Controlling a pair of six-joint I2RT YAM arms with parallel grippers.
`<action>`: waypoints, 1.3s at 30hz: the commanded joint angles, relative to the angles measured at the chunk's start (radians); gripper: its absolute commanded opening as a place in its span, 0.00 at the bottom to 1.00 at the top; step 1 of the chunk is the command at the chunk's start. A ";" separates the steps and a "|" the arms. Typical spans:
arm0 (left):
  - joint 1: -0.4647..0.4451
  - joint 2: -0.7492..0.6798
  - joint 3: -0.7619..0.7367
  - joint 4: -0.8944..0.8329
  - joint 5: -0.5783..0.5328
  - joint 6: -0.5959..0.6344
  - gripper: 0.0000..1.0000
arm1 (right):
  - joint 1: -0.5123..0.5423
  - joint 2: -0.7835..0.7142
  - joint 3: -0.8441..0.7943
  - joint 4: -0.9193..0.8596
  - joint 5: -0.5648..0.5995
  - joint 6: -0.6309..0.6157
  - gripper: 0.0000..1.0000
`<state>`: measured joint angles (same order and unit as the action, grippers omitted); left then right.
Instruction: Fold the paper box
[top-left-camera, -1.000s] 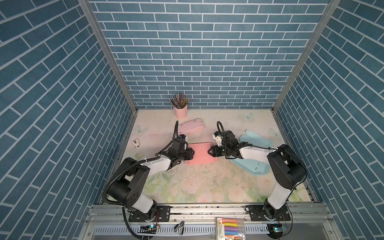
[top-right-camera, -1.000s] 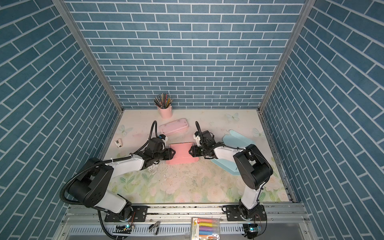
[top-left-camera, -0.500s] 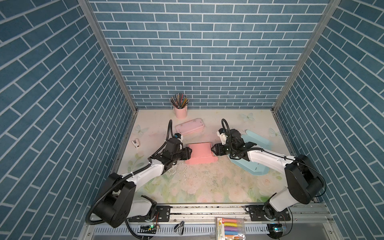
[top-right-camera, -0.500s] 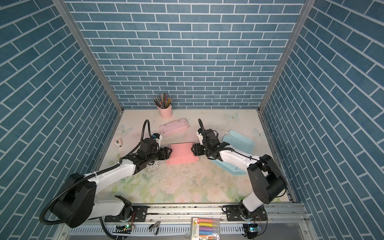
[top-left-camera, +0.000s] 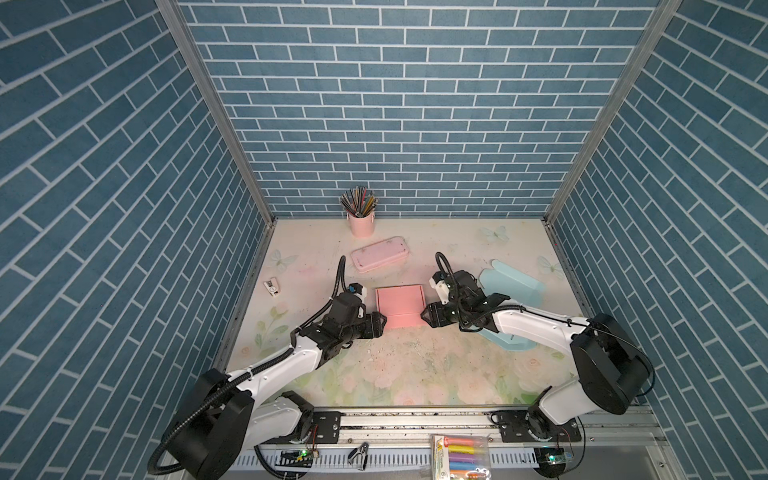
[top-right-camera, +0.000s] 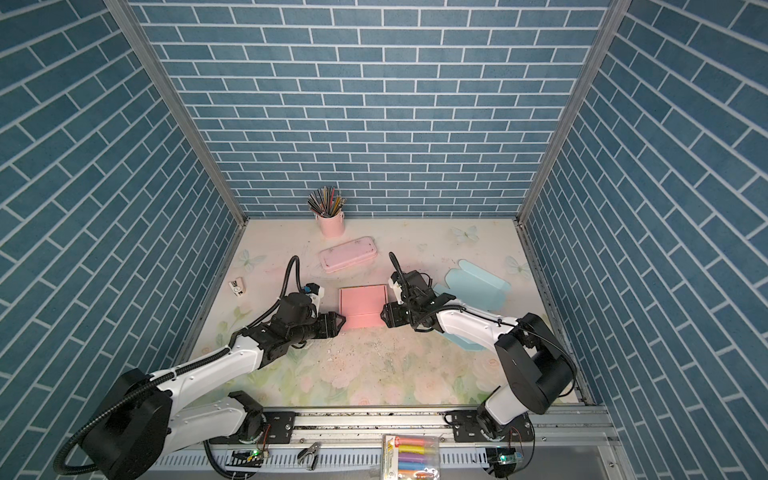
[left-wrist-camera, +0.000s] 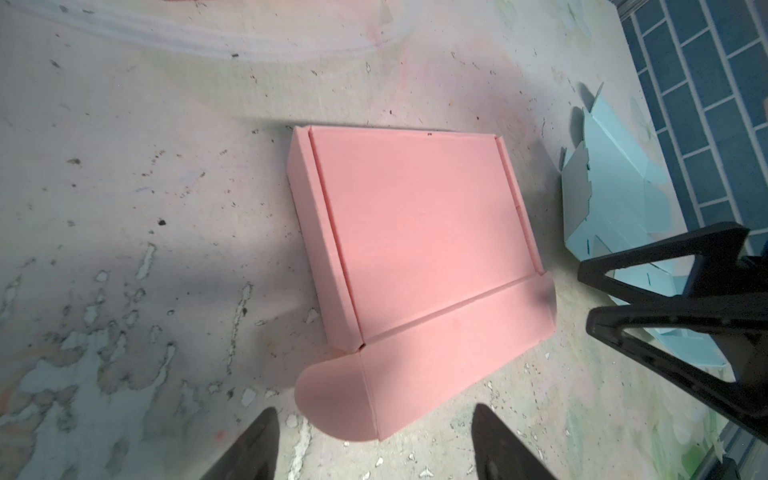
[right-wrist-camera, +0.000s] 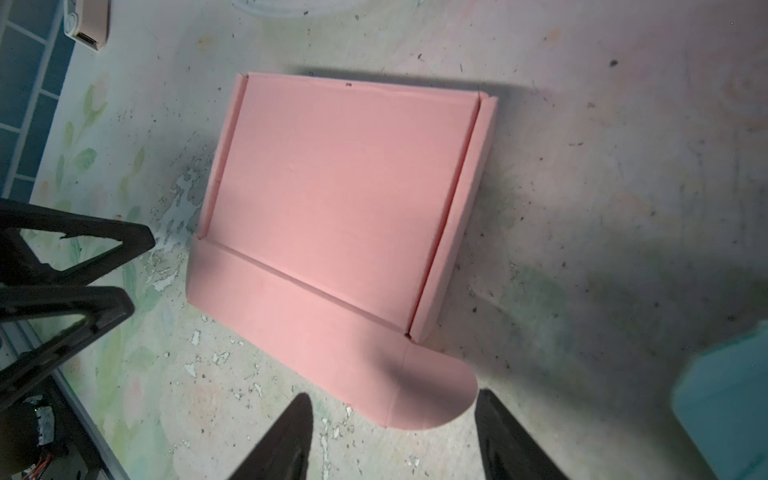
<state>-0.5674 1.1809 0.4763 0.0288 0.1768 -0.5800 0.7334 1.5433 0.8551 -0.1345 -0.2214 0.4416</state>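
The pink paper box (top-left-camera: 400, 305) (top-right-camera: 363, 305) lies on the table's middle with its lid down. Its front flap, with a rounded ear at each end, lies flat toward the front. My left gripper (top-left-camera: 380, 326) (top-right-camera: 338, 324) stands open just off the left ear, holding nothing. In the left wrist view the ear (left-wrist-camera: 332, 399) lies ahead of the gripper (left-wrist-camera: 374, 440). My right gripper (top-left-camera: 427, 320) (top-right-camera: 386, 320) stands open by the right ear. In the right wrist view that ear (right-wrist-camera: 432, 390) sits just ahead of the gripper (right-wrist-camera: 395, 432) and touches neither finger.
A flat light blue paper box (top-left-camera: 513, 291) lies under the right arm. A pink pencil case (top-left-camera: 379, 254) and a pink cup of pencils (top-left-camera: 361, 216) stand behind. A small white item (top-left-camera: 272, 286) sits by the left wall. A crayon pack (top-left-camera: 459, 455) lies on the front rail.
Both grippers have drawn back from the pink box's sides toward its front corners and have opened wider. The box has stayed in place.
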 joint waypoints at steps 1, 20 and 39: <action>-0.013 0.021 0.002 0.022 -0.007 -0.021 0.73 | 0.004 0.032 0.025 0.001 -0.005 0.028 0.64; -0.077 0.081 -0.012 0.082 -0.007 -0.066 0.69 | 0.042 0.089 0.024 0.062 -0.043 0.050 0.65; -0.080 0.038 -0.015 0.064 -0.025 -0.064 0.68 | 0.049 0.062 -0.015 0.061 -0.023 0.071 0.73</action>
<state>-0.6464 1.2449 0.4755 0.0914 0.1730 -0.6376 0.7750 1.6230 0.8551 -0.0689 -0.2562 0.4789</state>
